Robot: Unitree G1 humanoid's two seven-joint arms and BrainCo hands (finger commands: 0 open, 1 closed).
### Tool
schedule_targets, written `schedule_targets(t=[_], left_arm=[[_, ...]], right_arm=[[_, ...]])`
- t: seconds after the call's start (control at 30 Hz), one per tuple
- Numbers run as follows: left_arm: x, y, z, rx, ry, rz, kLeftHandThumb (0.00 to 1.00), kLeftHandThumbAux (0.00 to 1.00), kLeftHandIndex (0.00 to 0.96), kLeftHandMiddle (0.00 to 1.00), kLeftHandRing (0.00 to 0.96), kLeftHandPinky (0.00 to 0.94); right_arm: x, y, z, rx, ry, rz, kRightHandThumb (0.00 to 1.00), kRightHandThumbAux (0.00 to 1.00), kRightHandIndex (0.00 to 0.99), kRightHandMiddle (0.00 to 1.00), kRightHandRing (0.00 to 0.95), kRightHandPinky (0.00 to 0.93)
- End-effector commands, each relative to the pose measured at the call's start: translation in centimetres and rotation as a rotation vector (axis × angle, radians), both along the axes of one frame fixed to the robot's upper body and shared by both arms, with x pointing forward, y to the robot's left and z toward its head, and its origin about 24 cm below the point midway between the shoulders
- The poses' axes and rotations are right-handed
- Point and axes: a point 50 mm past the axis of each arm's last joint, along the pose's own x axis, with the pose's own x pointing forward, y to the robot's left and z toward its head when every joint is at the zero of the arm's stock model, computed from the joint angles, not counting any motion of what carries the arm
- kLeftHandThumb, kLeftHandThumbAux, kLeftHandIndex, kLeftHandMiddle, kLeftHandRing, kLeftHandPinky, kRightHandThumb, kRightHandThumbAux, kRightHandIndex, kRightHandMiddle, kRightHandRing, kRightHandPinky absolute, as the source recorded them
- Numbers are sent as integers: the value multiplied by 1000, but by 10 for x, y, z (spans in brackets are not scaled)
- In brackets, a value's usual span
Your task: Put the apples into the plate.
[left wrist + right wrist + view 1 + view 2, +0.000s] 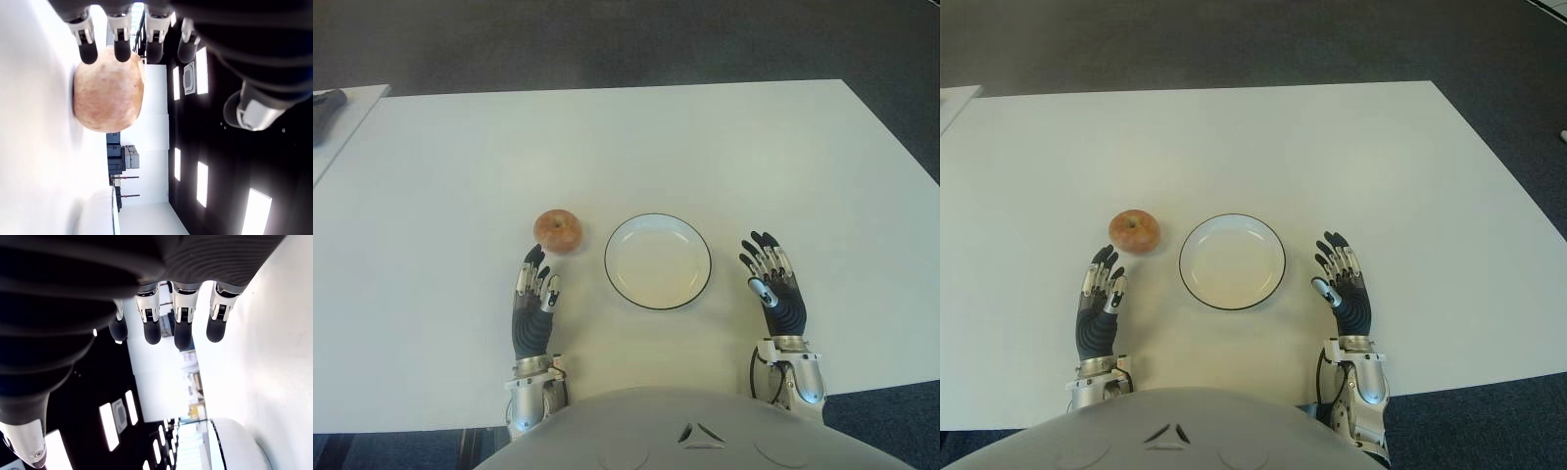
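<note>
The apple (558,231) sits on the table (440,166), just left of the plate (658,261) and apart from it. We judge it could roll away if our fingertips nudge it before closing round it. Our left hand (535,299) lies just in front of the apple, fingers extended and empty, not yet touching. Our right hand (773,282) shows right of the plate, fingers spread, holding nothing.

An office or lab room: a plain white desk (724,157) stands on dark grey carpet (607,44), with a second white desk's corner (357,98) at the left. The wrist views show rows of rectangular ceiling lights (201,183), a ceiling air vent (189,78) and white walls.
</note>
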Motion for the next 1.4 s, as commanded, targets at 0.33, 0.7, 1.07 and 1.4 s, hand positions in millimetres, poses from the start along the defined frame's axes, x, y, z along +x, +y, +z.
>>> schedule_targets(t=[0.33, 0.7, 1.07, 1.4], left_arm=[[-10, -4, -11, -30, 74, 7, 48, 467, 97, 61, 34, 59], [-9, 8, 6, 50, 110, 82, 53, 473, 77, 41, 16, 10], [-10, 15, 28, 470, 109, 173, 28, 517, 31, 50, 34, 29], [18, 35, 57, 911, 37, 231, 134, 509, 3, 4, 4, 17]], right_arm=[[-7, 0, -9, 24, 65, -13, 239, 633, 82, 112, 107, 131], [-6, 1, -10, 24, 65, -10, 242, 626, 85, 115, 109, 127], [-5, 2, -11, 22, 63, -9, 224, 630, 83, 111, 108, 126], [-3, 3, -13, 5, 63, -9, 206, 637, 75, 101, 94, 110]])
